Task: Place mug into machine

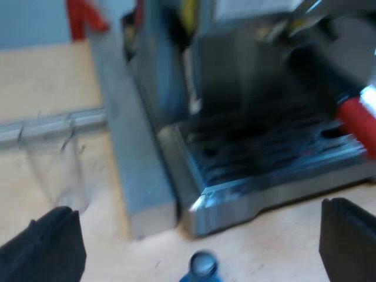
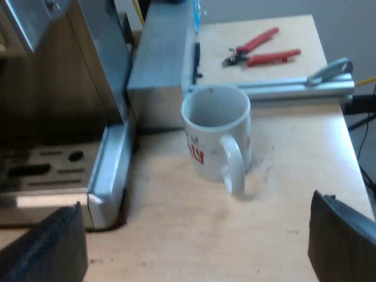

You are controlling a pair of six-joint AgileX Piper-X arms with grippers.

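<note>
right wrist view: mug beside espresso machine, metal block and pliers beyond; right tool, left tool splayed.

Looks like a workshop or lab bench. Red-handled pliers lie on a bare wooden table, just beyond an aluminium profile rail. The espresso machine stands against a grey metal beam.
</note>
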